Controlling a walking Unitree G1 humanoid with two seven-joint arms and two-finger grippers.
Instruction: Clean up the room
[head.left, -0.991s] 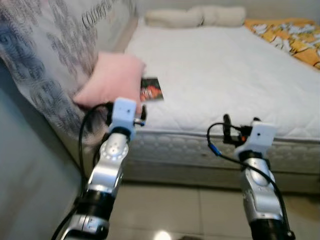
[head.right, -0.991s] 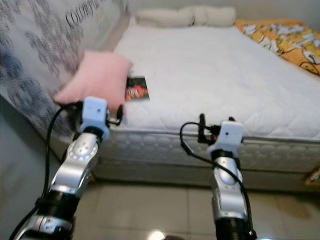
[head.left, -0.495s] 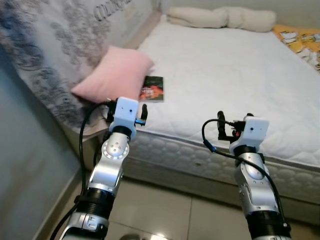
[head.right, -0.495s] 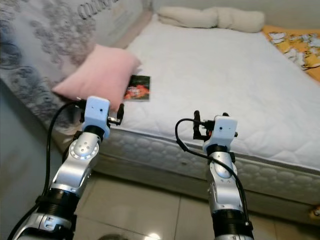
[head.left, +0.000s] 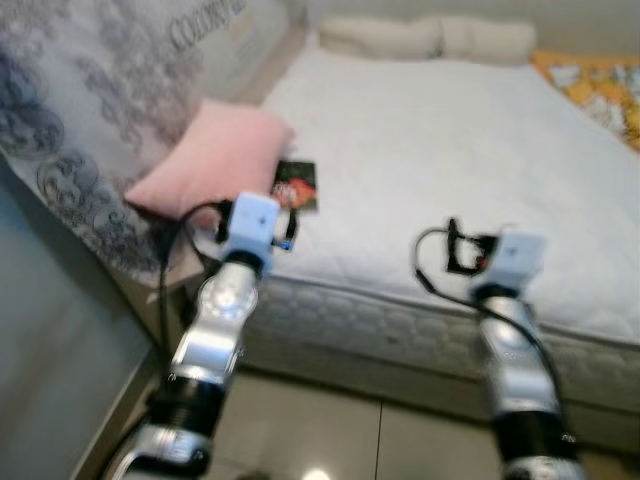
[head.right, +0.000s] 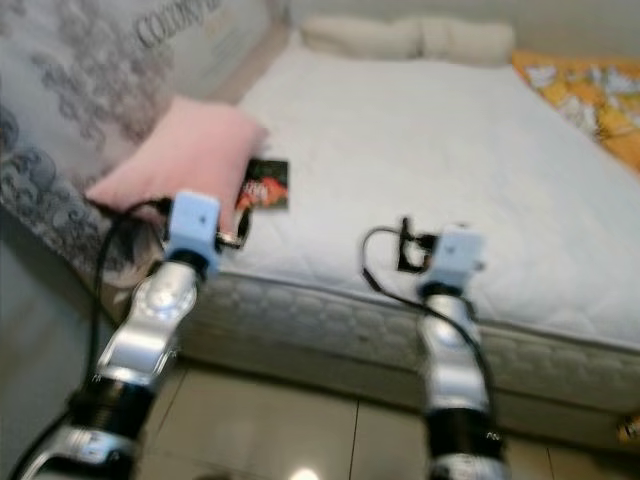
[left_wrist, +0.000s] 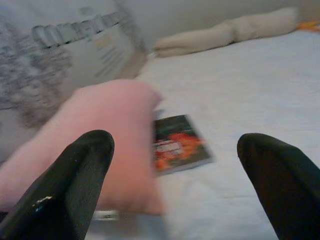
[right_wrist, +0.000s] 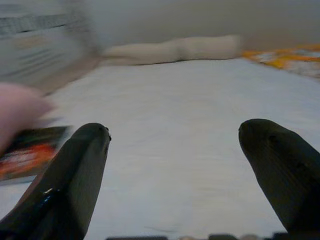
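Observation:
A pink pillow lies at the near left corner of the white mattress, leaning against a grey patterned cover. Beside the pillow lies a small dark book with a red picture. My left gripper is open and empty, held in the air short of the pillow and the book. My right gripper is also open and empty, held before the bed's front edge and facing the bare mattress. The views are blurred.
Beige pillows lie at the head of the bed, and an orange-yellow blanket at its far right. Tiled floor runs below the bed's front edge. A grey wall stands at my left.
The whole picture has shifted and blurred, so the camera has moved. Both arms keep the same raised pose, with the grippers open and empty.

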